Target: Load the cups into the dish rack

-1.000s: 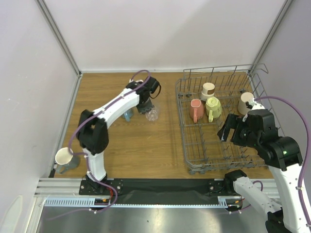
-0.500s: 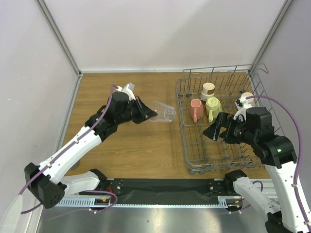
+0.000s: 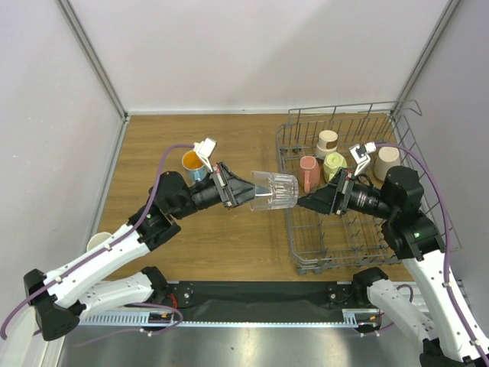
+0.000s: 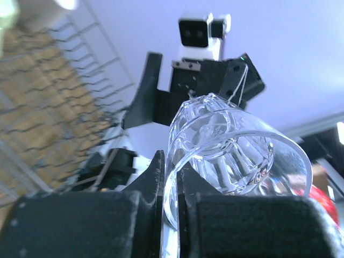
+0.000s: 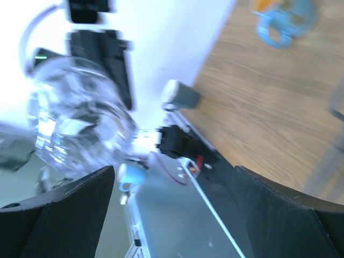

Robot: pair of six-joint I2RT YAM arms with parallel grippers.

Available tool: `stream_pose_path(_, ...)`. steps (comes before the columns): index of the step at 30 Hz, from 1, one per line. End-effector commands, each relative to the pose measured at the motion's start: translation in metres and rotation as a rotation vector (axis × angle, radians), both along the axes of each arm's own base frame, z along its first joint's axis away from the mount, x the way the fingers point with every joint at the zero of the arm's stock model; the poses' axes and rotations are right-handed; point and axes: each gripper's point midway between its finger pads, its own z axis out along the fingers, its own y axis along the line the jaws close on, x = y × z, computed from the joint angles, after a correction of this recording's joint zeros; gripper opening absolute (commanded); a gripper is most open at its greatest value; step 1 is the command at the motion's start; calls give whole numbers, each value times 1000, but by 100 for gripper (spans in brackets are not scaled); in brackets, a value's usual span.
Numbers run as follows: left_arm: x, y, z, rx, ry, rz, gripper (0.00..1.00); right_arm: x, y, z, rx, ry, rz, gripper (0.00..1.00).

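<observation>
Left gripper point(image 3: 243, 191) jaws pinched the rim of the clear glass point(image 3: 275, 191), held sideways just left of the dish rack point(image 3: 294, 245); right gripper point(image 3: 308, 202) jaws gaped at its base, so a handover would want a square mid-body grip before any release.

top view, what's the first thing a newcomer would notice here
The clear glass cup stands out. It is held sideways in mid-air by the left claw, which is shut on its rim, right at the left edge of the dish rack. The right claw faces it from the rack side, wide open and close to it. A pink cup sits in the rack just behind.
</observation>
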Motion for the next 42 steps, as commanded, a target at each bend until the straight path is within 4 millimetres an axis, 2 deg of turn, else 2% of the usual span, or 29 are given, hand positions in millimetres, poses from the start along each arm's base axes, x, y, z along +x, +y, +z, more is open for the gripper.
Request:
stream_pose_path(1,-13,-3,33,-146,-31,-32,0,-18,12,50,136,-161,125,100)
stream_pose_path(6,-12,-6,40,-155,-33,-31,0,-35,16,76,209,-236,181,100)
stream_pose_path(13,-16,-10,50,-173,-34,-51,0,-51,23,91,265,-273,241,100)
stream_pose_path(19,-20,1,66,-238,-53,-34,0,-59,16,102,285,-311,208,100)
stream_pose_path(22,-19,1,64,-190,-65,-18,0,-61,15,106,298,-310,202,100)
stream_pose_path(31,-23,-1,67,-193,-75,-47,0,-70,20,124,374,-342,250,100)
stream_pose_path(35,-25,-2,67,-197,-70,-61,0,-62,28,117,326,-323,236,100)
stream_pose_path(36,-27,2,72,-204,-85,-57,0,-55,28,108,287,-299,199,100)
stream_pose_path(42,-25,9,75,-196,-69,-18,0,-52,30,101,264,-283,184,100)
